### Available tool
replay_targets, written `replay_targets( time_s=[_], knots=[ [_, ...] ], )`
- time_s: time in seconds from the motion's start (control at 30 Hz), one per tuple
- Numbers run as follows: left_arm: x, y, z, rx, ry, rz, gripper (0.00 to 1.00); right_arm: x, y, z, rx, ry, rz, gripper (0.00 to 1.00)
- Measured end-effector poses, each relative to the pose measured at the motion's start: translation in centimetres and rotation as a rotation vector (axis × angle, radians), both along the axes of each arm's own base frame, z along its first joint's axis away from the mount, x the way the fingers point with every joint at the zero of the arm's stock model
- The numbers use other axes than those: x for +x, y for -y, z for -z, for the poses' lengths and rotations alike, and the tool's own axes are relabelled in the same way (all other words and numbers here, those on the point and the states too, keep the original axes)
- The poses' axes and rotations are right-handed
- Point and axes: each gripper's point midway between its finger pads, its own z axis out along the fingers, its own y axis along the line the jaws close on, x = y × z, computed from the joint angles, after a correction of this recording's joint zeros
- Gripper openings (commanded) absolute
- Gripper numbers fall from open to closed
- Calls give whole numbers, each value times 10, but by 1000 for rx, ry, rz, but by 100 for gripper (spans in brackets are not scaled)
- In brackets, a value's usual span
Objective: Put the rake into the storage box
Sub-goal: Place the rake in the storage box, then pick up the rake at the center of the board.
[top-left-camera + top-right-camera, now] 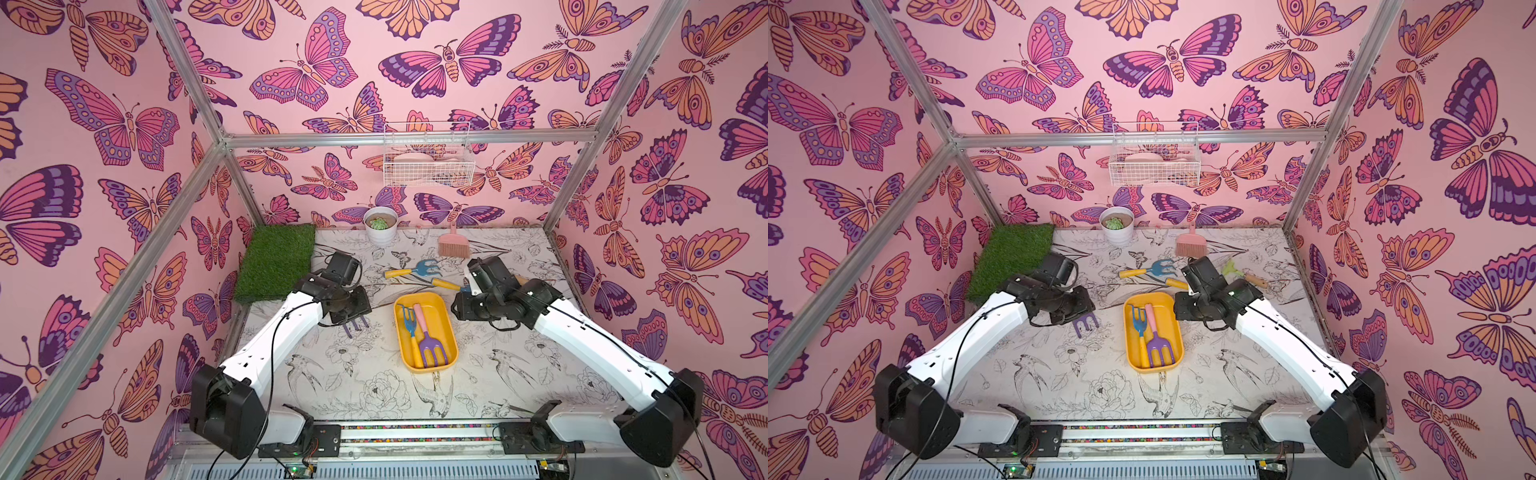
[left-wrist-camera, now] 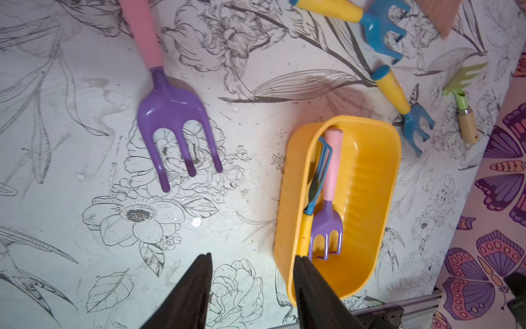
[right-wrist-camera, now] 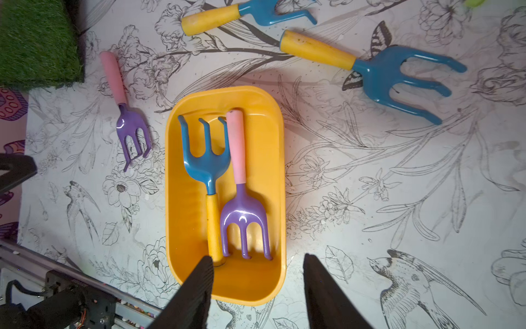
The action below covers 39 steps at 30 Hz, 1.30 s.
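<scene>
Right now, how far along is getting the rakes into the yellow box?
Done: a blue rake and a purple rake lie in the box. In hand: nothing; the left gripper and right gripper are open and empty. To do: on the table, a second purple rake, two more blue rakes and a green rake.

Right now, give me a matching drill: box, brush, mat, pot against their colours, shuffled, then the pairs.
Things:
1. box
2. brush
3. mat
4. pot

Colours:
a. green
b. white
c. yellow
d. pink

Pairs: 1-c, 2-d, 3-a, 4-b
</scene>
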Motion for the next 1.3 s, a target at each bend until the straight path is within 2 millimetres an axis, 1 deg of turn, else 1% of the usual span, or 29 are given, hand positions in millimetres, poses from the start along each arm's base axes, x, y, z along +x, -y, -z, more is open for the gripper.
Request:
replay_targets(
  time_s=[0.13, 0.23, 0.43, 0.57, 0.7, 0.87, 1.0, 1.17, 1.3],
  knots=[
    [13, -22, 20, 59, -48, -15, 57, -1, -6, 3, 17, -21, -16, 55],
    [29, -37, 33, 108, -80, -25, 58, -1, -10, 7, 25, -38, -26, 56],
    [62, -49, 54, 169, -119, -7, 60, -3, -14, 9, 38, -56, -35, 57],
    [78, -56, 76, 197, -162, 0, 59, -2, -17, 10, 38, -66, -39, 56],
    [91, -65, 95, 212, -202, -2, 55, 1, -20, 14, 34, -79, -39, 57],
    [103, -75, 107, 215, -223, -8, 49, 4, -23, 19, 26, -98, -38, 56],
    [115, -77, 119, 211, -235, -1, 46, 6, -26, 22, 23, -107, -37, 55],
    [118, -74, 134, 199, -264, 13, 41, 12, -30, 22, 21, -111, -37, 55],
    [116, -73, 140, 197, -280, 25, 31, 15, -34, 24, 21, -119, -40, 54]
  ],
)
